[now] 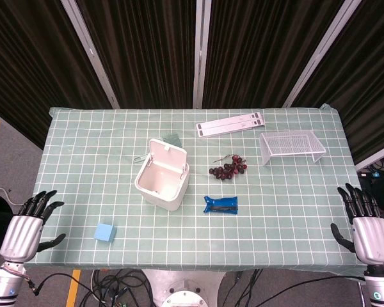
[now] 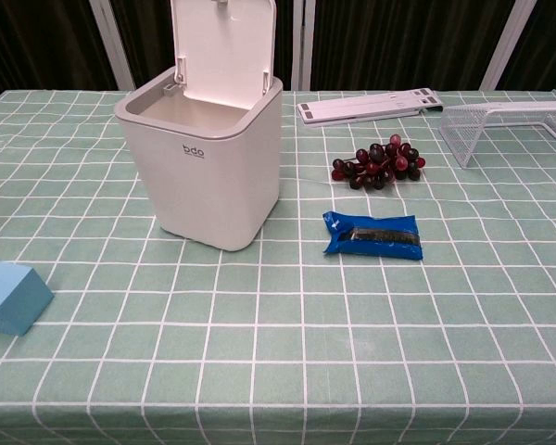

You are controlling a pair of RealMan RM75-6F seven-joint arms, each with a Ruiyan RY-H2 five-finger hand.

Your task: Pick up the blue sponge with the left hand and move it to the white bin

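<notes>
Sponge, blue block at lower left of the counter, judged light, soft, compressible; grasp across opposite side faces; left robot hand released, fingers spread, holding nothing.

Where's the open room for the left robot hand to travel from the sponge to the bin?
Bare cloth lies between the blue sponge and the white bin, and along the table's whole left side. It is crowded right of the bin: grapes, blue packet, wire rack. The left robot hand waits off the left edge.
</notes>
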